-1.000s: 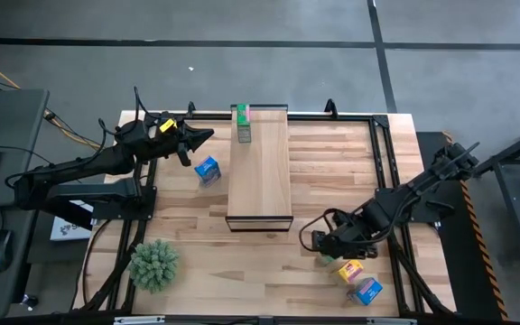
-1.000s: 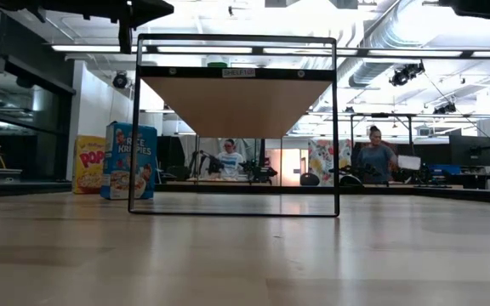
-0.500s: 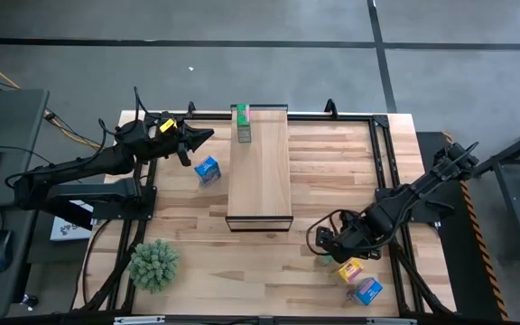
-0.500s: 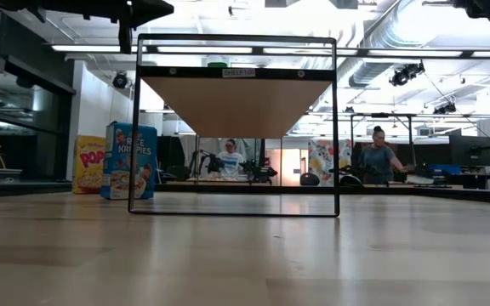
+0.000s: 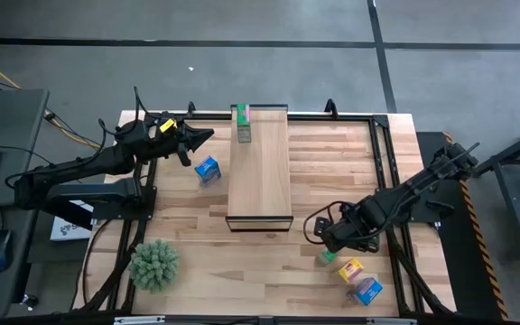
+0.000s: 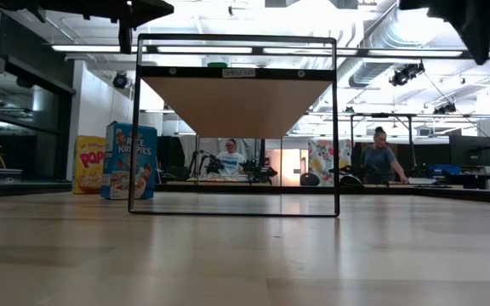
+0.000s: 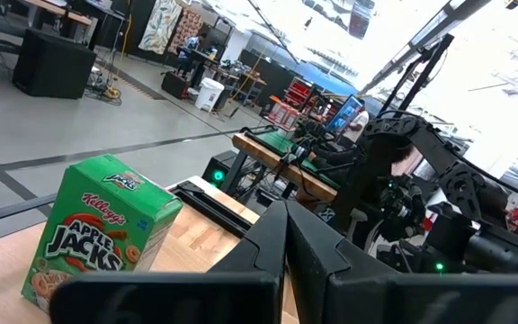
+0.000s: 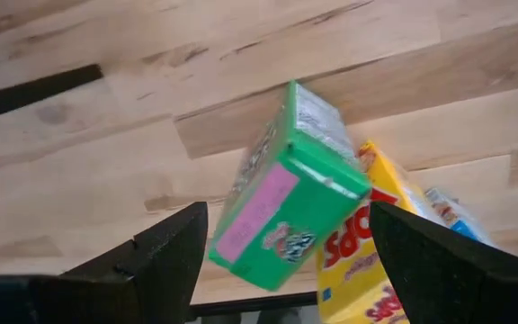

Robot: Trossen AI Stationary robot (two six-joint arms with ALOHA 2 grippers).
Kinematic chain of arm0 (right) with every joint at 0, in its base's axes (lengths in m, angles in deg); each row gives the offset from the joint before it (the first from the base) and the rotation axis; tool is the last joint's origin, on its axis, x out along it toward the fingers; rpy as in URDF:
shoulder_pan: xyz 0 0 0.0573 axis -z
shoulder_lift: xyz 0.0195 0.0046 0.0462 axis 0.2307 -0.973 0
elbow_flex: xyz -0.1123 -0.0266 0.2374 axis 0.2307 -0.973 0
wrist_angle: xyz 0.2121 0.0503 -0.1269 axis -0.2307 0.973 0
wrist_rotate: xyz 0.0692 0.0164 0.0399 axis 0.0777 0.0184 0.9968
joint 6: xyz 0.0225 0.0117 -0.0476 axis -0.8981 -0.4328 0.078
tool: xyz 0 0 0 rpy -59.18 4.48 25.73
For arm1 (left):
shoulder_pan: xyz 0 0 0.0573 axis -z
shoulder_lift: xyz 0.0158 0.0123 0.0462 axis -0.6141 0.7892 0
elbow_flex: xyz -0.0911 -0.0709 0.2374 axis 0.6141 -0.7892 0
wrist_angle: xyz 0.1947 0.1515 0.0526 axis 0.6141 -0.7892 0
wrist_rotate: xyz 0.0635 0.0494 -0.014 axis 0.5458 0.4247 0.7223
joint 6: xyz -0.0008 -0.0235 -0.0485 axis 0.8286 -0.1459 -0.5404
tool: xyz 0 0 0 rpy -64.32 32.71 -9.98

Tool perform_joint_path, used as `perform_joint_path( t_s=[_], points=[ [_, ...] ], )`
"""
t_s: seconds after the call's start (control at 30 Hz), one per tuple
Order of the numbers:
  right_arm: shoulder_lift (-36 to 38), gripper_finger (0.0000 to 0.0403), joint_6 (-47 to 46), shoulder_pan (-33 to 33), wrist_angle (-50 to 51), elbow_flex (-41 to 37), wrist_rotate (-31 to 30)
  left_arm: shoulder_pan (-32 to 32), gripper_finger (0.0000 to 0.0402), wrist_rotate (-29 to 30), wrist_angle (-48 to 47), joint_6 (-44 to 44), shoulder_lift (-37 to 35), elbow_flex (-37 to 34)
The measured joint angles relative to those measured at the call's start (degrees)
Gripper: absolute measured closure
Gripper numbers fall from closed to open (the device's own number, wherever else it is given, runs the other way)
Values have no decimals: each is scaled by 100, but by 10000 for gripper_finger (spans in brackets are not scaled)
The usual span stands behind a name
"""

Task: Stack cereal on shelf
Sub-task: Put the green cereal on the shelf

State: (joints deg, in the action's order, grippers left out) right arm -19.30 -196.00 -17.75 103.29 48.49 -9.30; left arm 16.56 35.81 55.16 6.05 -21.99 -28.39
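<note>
One green cereal box (image 5: pixel 242 124) stands on the far end of the pale shelf plank (image 5: pixel 260 171). A blue box (image 5: pixel 207 169) stands on the table left of the shelf. Another green box (image 5: pixel 326 256) lies on the table at the near right, beside a yellow box (image 5: pixel 351 269) and a blue box (image 5: pixel 365 290). My right gripper (image 5: pixel 325 236) is open right above this green box (image 8: pixel 286 193), which shows between the fingers. My left gripper (image 5: pixel 204 135) is shut and empty at the far left, above the table.
A spiky green plant ball (image 5: pixel 154 263) sits at the near left. The shelf's black wire frame (image 6: pixel 236 208) stands mid-table. The low view shows a blue box (image 6: pixel 130 161) and a yellow box (image 6: pixel 90 164) left of the frame. People are in the room beyond.
My right gripper has moved a little toward the table's far edge and is over the green box, which stays on the table beside the yellow box. It now shows larger at the top right of the low view.
</note>
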Motion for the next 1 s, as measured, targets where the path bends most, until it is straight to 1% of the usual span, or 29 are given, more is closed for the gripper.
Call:
perform_joint_path(
  t_s=[0.23, 0.5, 0.73, 0.87, 1.0],
  points=[
    [-243, 100, -21, -2, -40, -4, 156, 0, 401, 1, 2, 7, 2, 0],
    [-441, 100, -11, -2, -122, -4, 194, 0, 401, -1, 4, 55, 2, 0],
    [-633, 100, 223, 52, -255, -9, 207, 0, 401, -1, 2, 55, 2, 0],
    [-653, 100, 190, 83, -140, -9, 205, 0, 401, -1, 2, 55, 2, 0],
    [-653, 114, 160, 107, -58, -11, 206, 0, 402, -1, 3, 52, 2, 0]
  ],
)
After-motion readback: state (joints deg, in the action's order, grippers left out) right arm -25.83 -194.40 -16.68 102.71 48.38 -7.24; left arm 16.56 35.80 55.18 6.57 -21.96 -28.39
